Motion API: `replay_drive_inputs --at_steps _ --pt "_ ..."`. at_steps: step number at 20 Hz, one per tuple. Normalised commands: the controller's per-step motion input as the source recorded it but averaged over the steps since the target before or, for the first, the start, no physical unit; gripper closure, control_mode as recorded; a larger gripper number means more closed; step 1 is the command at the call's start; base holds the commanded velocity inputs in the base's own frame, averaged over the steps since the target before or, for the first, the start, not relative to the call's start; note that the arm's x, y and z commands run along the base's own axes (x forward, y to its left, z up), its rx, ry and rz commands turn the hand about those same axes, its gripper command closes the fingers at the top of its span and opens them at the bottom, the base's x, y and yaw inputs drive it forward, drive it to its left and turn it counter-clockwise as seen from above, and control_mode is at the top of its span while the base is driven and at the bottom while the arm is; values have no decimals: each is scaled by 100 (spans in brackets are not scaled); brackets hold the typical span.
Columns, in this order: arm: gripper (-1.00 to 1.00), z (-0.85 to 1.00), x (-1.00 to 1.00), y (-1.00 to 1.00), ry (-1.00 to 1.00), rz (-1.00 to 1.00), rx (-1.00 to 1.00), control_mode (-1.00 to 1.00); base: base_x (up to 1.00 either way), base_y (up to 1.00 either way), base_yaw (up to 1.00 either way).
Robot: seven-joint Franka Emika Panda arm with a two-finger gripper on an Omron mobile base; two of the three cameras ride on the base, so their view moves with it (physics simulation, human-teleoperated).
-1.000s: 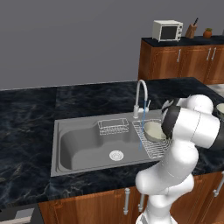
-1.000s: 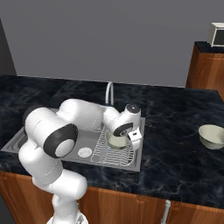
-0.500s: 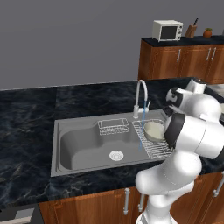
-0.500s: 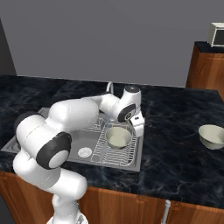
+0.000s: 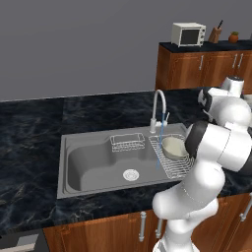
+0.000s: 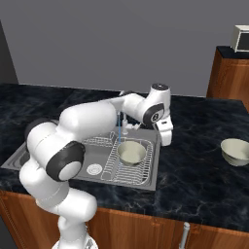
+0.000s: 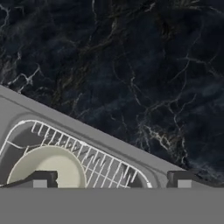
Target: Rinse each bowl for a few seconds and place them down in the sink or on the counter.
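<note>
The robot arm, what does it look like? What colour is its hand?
The arm is glossy white with fat rounded segments and dark grey joint caps. Its hand is a white block, and the gripper ends in two small dark fingertips.

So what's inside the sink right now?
On the sink's ribbed rack sits one bowl, upright. A wire basket sits at the back and the drain shows in the basin floor. A thin stream falls from the faucet. The rack lets the basin floor show beneath it.

Counter was glossy black marble with pale veins. Sink looked like matte grey steel, rack was thin wire. Bowl was smooth cream inside, cabinets brown wood.
</note>
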Motion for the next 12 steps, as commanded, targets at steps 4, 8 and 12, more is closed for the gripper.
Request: replay_drive_inputs --at_steps 4,8,12 --pt "-100 5 0 -28 1 -29 0 -100 0 0 0" --pt "-100 1 0 -22 0 -25 0 -100 0 0 0" --pt "-100 5 0 -31 -1 -15 0 -100 0 0 0"
